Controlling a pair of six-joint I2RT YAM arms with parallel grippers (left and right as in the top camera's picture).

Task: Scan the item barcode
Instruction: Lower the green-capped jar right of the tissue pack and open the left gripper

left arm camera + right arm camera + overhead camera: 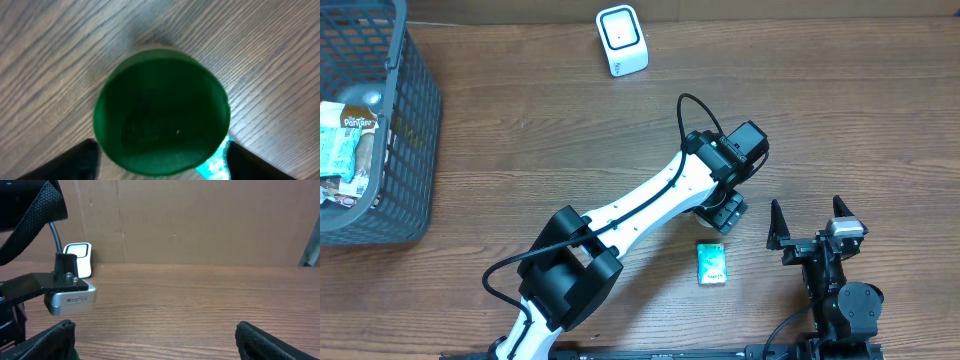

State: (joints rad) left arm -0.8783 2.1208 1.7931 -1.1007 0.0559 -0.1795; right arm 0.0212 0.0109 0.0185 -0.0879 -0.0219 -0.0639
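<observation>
Table (520, 150) has bare wood across the middle: basket (415, 130) at the left edge, scanner (621, 40) near the far edge, both well apart from my arms. The packet (712, 263) lies flat toward the front, between the arms and just beside my left gripper (725, 212). Left jaws are spread wide, fingers (82, 160) on either side of a green round thing (160, 110), with a packet corner showing in the gap by one finger, so nothing is clamped. My right gripper (807, 210) is splayed fully, empty, over bare wood right of the packet.
</observation>
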